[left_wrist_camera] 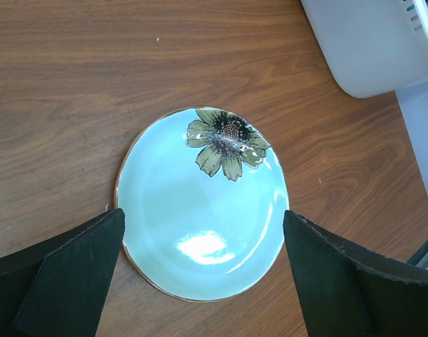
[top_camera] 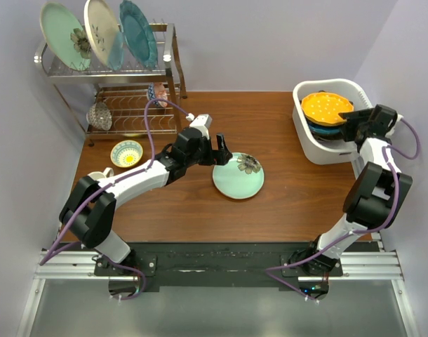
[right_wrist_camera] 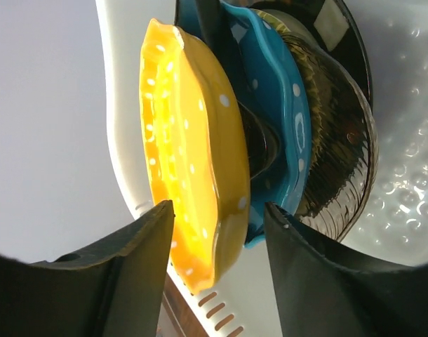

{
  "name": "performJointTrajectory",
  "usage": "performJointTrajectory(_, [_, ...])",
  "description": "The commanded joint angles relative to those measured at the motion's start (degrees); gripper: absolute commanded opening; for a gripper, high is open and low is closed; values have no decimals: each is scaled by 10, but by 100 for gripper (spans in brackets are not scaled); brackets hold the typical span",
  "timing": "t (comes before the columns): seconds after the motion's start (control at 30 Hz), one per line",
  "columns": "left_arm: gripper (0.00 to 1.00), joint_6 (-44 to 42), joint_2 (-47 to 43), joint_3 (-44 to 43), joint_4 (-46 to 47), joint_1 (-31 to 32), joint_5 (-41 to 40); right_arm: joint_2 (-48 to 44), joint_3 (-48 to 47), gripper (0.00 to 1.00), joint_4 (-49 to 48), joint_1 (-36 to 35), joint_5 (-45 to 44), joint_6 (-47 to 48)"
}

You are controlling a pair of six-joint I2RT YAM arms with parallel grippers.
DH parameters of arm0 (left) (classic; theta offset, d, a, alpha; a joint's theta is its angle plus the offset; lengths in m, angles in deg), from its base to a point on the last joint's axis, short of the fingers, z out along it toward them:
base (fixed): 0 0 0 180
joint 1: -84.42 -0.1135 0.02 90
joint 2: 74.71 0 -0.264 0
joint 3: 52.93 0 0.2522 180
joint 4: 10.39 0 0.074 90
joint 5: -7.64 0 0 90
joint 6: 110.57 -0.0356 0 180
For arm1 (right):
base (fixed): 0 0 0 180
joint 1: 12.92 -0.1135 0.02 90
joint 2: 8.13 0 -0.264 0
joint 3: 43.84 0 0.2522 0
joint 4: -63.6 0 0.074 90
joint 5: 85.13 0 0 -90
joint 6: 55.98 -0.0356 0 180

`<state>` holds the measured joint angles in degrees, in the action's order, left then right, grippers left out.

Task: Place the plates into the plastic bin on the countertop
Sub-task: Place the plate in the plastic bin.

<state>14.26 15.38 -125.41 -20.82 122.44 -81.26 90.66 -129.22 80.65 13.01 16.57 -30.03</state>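
A pale aqua plate (top_camera: 238, 175) with a dark flower lies flat on the wooden table. My left gripper (top_camera: 224, 151) hovers over its left edge, open, nothing between its fingers. In the left wrist view the plate (left_wrist_camera: 200, 210) sits between the spread fingertips of the left gripper (left_wrist_camera: 203, 217). The white plastic bin (top_camera: 326, 153) stands at the far right with a yellow scalloped plate (top_camera: 326, 107) on top of a blue one (top_camera: 325, 130). My right gripper (top_camera: 349, 123) is at the bin's right side. Its jaws (right_wrist_camera: 219, 210) straddle the yellow plate's rim (right_wrist_camera: 189, 154), loose; a blue plate (right_wrist_camera: 277, 105) and a dark plate (right_wrist_camera: 340, 140) lie beneath.
A chrome two-tier rack (top_camera: 130, 77) at the back left holds three large upright plates. A small yellow-and-blue bowl (top_camera: 126, 152) sits in front of it. The bin's corner (left_wrist_camera: 368, 49) shows past the aqua plate. Walls close in left and right.
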Motion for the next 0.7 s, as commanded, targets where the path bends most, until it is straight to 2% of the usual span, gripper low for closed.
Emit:
performJointTrajectory(0.0, [100, -12, -27, -18, 18, 1, 2, -46, 16, 62, -18, 0, 22, 5])
performJointTrajectory(0.37, [100, -21, -46, -10, -2, 1, -10, -154, 125, 69, -28, 7, 43, 21])
performJointTrajectory(0.67, [100, -28, -40, -9, -10, 1, -10, -235, 127, 73, -25, 6, 84, 44])
